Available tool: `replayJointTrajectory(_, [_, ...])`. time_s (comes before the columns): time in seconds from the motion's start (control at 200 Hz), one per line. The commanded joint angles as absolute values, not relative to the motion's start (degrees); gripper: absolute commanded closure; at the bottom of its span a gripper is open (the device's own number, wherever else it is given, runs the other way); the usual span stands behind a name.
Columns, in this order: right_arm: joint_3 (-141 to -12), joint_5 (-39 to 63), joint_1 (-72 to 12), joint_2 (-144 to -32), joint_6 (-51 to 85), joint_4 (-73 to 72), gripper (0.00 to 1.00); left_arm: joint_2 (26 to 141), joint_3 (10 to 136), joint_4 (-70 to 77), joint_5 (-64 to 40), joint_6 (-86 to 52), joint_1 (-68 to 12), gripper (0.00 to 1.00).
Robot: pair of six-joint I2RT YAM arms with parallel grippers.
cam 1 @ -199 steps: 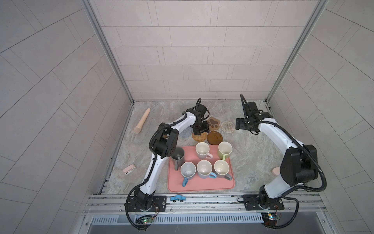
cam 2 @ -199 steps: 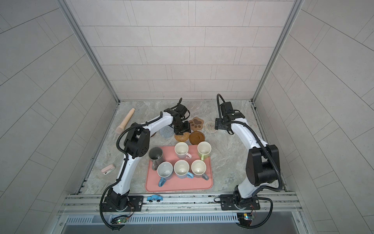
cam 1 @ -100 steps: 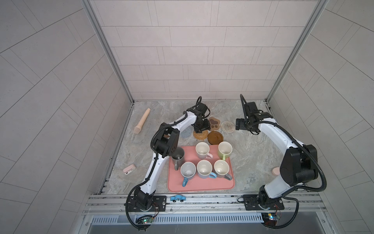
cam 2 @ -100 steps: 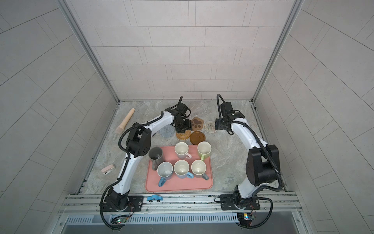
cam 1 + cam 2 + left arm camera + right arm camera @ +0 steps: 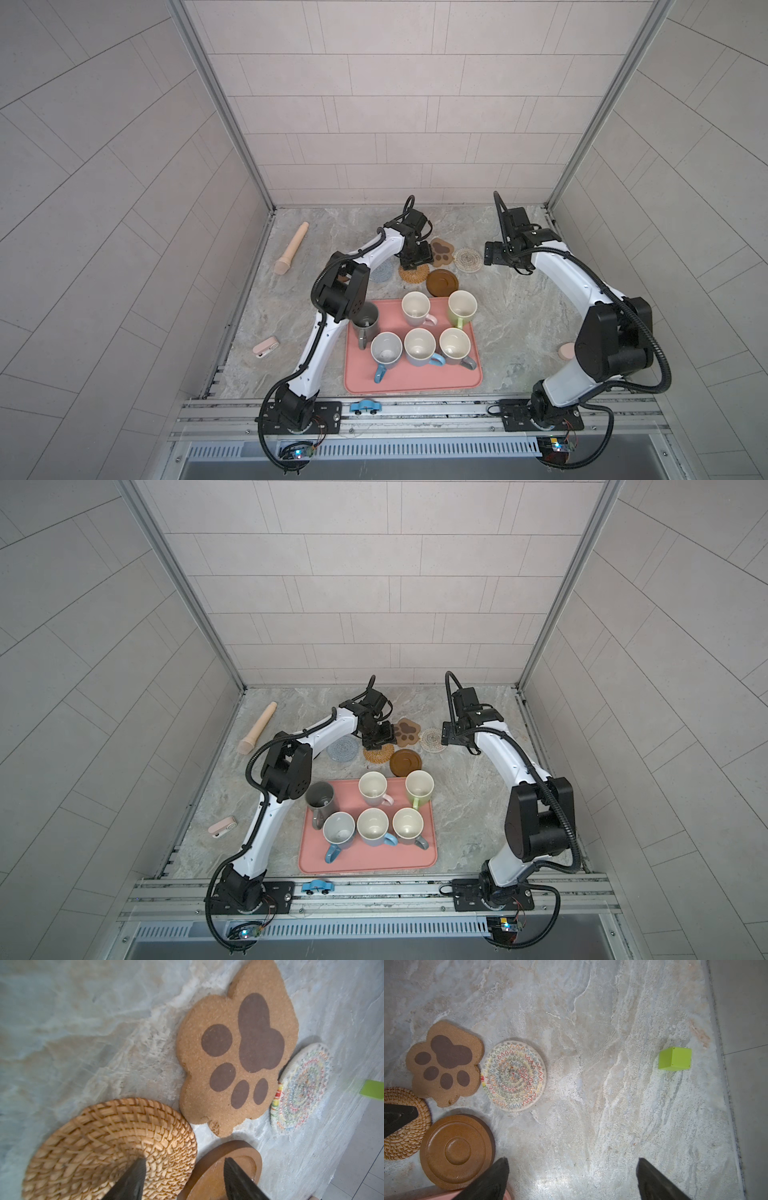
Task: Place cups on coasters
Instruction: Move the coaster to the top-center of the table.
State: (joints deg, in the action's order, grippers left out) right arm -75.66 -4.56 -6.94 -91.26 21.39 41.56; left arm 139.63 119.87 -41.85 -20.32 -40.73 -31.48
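1. Marbled stone tabletop (image 5: pixel 519 324), boxed in by pale tiled walls, is our whole stage. We start at the fingertips.
2. Our left gripper (image 5: pixel 185 1160) has its jaws partway apart with nothing between them. One finger is over the rattan coaster (image 5: pixel 110 1147), the other over the wooden disc (image 5: pixel 234 1167).
3. Our right gripper (image 5: pixel 572 1160) is spread wide and empty over bare stone, at 3 o'clock from the cream woven coaster (image 5: pixel 512 1074) in both top views.
4. Read from the paw coaster (image 5: pixel 441 251), the cream one touches it at 3 o'clock. The wooden disc lies at 6 and the rattan at 8. The crochet coaster (image 5: pixel 343 749) sits beyond the rattan at 9.
5. We find only five coasters (a sixth may hide under the wooden disc; we cannot tell).
6. No coaster carries a cup. All six stand upright on the pink tray (image 5: pixel 415 382), at 6 o'clock from the coasters:
   - the dark grey mug (image 5: pixel 365 318)
   - the pink mug (image 5: pixel 415 308)
   - the green mug (image 5: pixel 461 307)
   - the blue-handled mug (image 5: pixel 386 353)
   - the light blue mug (image 5: pixel 419 347)
   - the grey mug (image 5: pixel 455 345)
7. By our reckoning, every placement remains to be done, and the coasters look crowded for six mugs.
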Motion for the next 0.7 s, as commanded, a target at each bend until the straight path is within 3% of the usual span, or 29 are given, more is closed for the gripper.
replayJointTrajectory(0.0, [-76.73, -5.22, -6.63, -90.98, 21.40, 43.02, 0.03, 142.89, 120.42, -41.56, -18.34, -41.19, -30.87, 0.33])
replayJointTrajectory(0.695, [-77.95, -5.45, -6.65, -91.22, 20.50, 43.51, 0.03, 137.54, 122.28, -42.87, -16.32, -40.05, -30.74, 0.33])
